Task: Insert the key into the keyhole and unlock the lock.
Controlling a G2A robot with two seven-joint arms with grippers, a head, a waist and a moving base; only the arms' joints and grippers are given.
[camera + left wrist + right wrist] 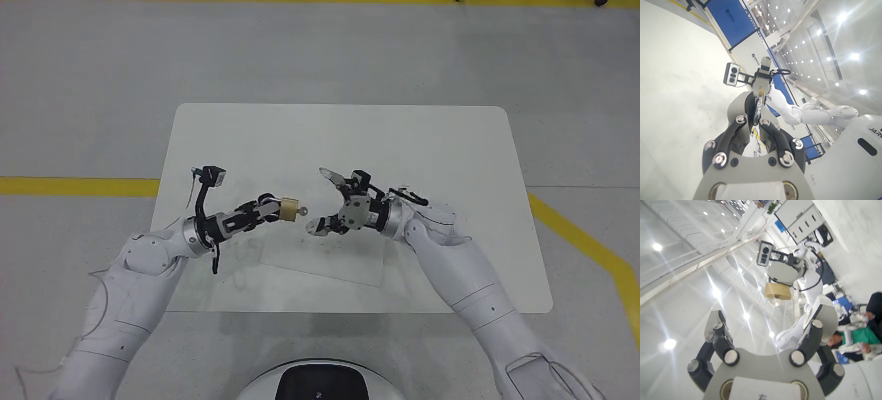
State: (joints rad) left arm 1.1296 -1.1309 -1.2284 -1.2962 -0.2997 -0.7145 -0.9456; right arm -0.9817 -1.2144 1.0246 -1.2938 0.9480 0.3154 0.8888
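A brass padlock [289, 209] hangs above the middle of the white table [440, 140], with my left gripper [272, 208] shut on it. In the left wrist view the chrome shackle [757, 108] sits between the fingers of the left gripper [757, 102]. A small silvery piece, seemingly the key [303, 212], sticks out of the lock's end toward my right gripper [322, 202]. The right gripper is open and holds nothing, just short of the lock. In the right wrist view the padlock [778, 291] floats beyond the spread right gripper [770, 317], a pale piece [776, 303] showing at its underside.
A clear plastic sheet [320, 262] lies flat on the table under both grippers. The table's far half and right side are bare white surface. A yellow floor line [70, 186] runs past the table's left edge.
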